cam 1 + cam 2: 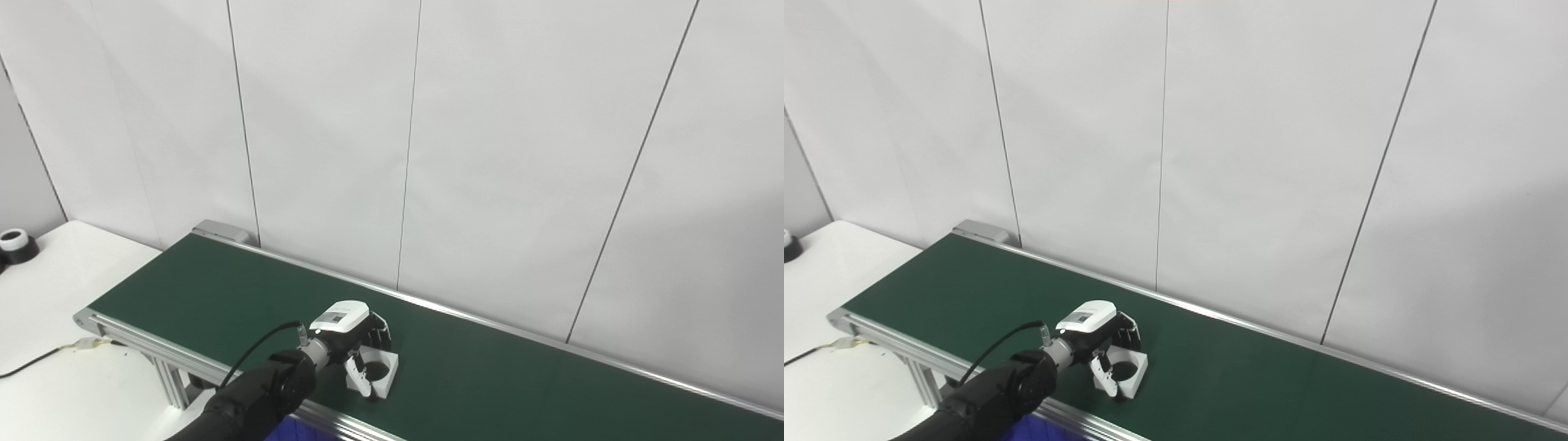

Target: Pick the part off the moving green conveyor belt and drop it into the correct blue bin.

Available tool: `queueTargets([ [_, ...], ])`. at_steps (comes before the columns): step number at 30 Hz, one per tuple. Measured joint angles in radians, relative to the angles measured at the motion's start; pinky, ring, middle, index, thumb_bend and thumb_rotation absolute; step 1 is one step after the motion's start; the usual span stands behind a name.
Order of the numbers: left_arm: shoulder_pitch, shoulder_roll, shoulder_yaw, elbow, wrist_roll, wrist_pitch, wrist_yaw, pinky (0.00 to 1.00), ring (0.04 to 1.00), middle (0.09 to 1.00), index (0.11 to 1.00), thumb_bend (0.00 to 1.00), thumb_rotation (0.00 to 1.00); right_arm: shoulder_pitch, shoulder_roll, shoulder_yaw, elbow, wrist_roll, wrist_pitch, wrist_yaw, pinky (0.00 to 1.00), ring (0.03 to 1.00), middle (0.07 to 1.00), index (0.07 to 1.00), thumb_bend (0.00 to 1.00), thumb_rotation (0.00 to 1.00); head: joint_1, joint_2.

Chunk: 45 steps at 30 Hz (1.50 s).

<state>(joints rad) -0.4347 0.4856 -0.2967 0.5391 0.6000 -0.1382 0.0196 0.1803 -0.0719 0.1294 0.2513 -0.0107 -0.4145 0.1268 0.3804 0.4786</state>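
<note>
A white square part (pixel 381 372) with a round hole lies on the green conveyor belt (pixel 520 380), close to the belt's near edge. My left hand (pixel 358 343) reaches in from the bottom left and sits over the part (pixel 1128 370). Its dark fingers (pixel 381 334) curl down behind the part's far side, and the thumb (pixel 357 375) presses on the near left corner. The left hand (pixel 1102 340) looks shut on the part, which rests on the belt. My right hand is out of sight.
A strip of blue bin (pixel 301 430) shows under the belt's near rail at the bottom edge. A white table (pixel 55 294) stands at the left, with a black-and-white roll (pixel 16 245) and a cable (pixel 37 362). A white panel wall runs behind the belt.
</note>
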Motion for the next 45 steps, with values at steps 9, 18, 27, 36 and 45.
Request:
queueTargets([
  [9,0.086,0.019,0.071,-0.448,-0.043,0.113,-0.164,0.35,0.383,0.447,0.518,0.50,0.00,-0.003,-0.001,-0.002,-0.001,0.003,0.000,-0.001,0.86,0.892,0.899,0.950,0.90,0.57,-0.026,0.012],
  [18,0.148,0.022,0.117,-0.697,-0.042,0.199,-0.288,0.40,0.421,0.481,0.501,0.50,0.00,-0.007,-0.002,-0.006,0.000,0.002,0.000,-0.001,0.86,0.887,0.897,0.944,0.91,0.57,-0.047,0.031],
  [27,0.251,0.024,0.176,-0.901,-0.125,0.225,-0.378,0.29,0.370,0.438,0.519,0.50,0.00,-0.015,-0.005,-0.008,0.003,-0.006,0.000,-0.005,0.85,0.880,0.889,0.940,0.91,0.58,-0.066,0.070],
  [36,0.348,0.021,0.200,-1.035,-0.205,0.230,-0.423,0.29,0.375,0.447,0.519,0.50,0.00,-0.036,-0.014,-0.020,-0.004,-0.002,0.000,-0.002,0.81,0.844,0.861,0.907,0.92,0.55,-0.069,0.179],
  [45,0.425,0.015,0.131,-1.037,-0.125,0.247,-0.472,0.39,0.393,0.445,0.517,0.50,0.00,-0.054,-0.033,-0.040,-0.017,-0.002,0.000,-0.003,0.77,0.822,0.840,0.886,0.94,0.52,-0.072,0.219],
])
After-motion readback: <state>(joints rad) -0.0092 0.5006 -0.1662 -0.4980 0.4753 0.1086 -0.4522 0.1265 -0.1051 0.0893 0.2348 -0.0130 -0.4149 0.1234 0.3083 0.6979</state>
